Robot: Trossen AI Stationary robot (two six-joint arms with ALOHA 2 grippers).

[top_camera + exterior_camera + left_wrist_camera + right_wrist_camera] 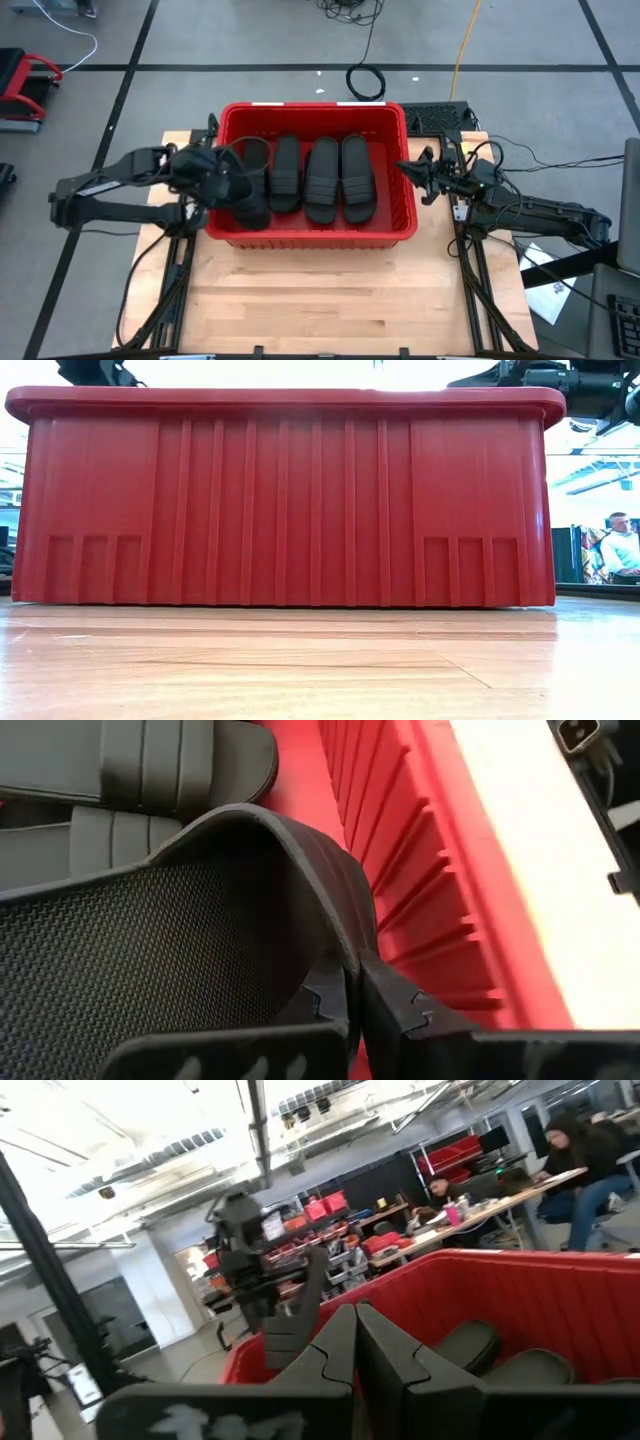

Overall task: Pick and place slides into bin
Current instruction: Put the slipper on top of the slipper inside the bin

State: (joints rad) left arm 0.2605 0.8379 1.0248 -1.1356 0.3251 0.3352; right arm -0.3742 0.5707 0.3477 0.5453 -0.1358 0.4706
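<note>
The red bin (315, 115) sits at the middle of the wooden table (330, 300), toward its far edge, and in the low view its ribbed front wall (285, 500) fills nearly the whole width. Inside it three black slides (322, 180) lie flat side by side, toes pointing to 6 o'clock, filling the centre and the 3 o'clock half of the floor. At the bin's 9 o'clock end the left gripper (228, 185) reaches in over the rim, its claw pinching the edge of another slide (190, 960) that stands tilted, its textured sole facing the wrist camera, close to the red wall. The right gripper (412, 172) hangs just outside the bin's 3 o'clock wall, its fingers (395, 1355) pressed together on nothing. In the room beyond, people (580, 1155) sit at a long table
</note>
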